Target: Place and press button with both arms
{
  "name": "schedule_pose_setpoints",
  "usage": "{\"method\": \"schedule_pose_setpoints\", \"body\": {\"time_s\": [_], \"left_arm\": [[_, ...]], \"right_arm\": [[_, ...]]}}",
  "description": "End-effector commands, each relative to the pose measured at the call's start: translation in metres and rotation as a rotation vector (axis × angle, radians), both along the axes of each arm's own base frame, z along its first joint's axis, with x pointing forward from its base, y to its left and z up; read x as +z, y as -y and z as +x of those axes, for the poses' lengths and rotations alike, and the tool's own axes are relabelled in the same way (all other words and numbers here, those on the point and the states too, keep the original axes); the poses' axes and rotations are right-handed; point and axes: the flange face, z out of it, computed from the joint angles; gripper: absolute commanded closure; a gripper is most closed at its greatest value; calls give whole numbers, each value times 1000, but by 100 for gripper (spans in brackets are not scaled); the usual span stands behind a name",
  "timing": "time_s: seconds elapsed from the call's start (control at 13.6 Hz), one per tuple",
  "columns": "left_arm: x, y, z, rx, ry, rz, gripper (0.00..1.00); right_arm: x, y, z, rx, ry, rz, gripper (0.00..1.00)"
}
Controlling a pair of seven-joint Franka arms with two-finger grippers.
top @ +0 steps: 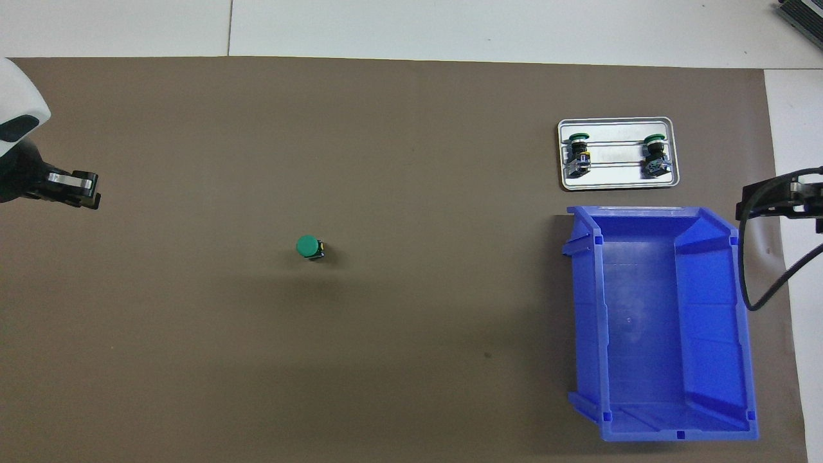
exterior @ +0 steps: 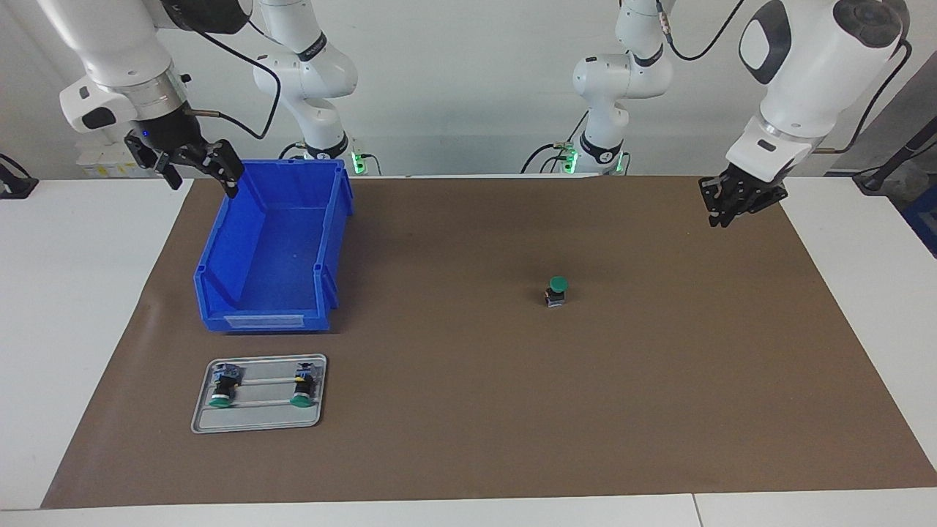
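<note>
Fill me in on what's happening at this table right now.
Nothing is being held. One green button stands upright by itself on the brown mat, cap up. The left claw hangs over the mat's edge at its own end; the right claw, open, hangs at the blue bin. The bin looks empty. Two more buttons lie in a grey tray beside it, farther from the robots.

A green cap is shown on the black-bodied button (exterior: 557,291) — a plain brown mat (exterior: 468,410), a solid blue bin (exterior: 274,249).
</note>
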Motion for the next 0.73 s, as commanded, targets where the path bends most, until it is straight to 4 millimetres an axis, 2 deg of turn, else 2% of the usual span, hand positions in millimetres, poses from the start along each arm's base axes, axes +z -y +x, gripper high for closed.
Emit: {"method": "schedule_pose_setpoints", "body": {"time_s": [0.0, 0.15, 0.29, 0.37, 0.51, 0.66], "left_arm": [[0, 4, 0, 1, 1, 3, 0], [-4, 5, -2, 0, 17, -6, 0], [-7, 5, -2, 3, 27, -13, 0], [-10, 6, -5, 3, 31, -20, 0], [-19, 6, -11, 4, 41, -22, 0], [-24, 7, -16, 10, 34, -20, 0]], "right_arm": [[4, -44, -4, 104, 11, 29, 0], [-10, -88, -3, 82, 12, 32, 0], [-39, -151, -3, 55, 52, 54, 0], [-48, -171, -4, 39, 63, 91, 0], [-79, -237, 4, 40, 65, 108, 0], [-114, -313, 5, -16, 103, 136, 0]]}}
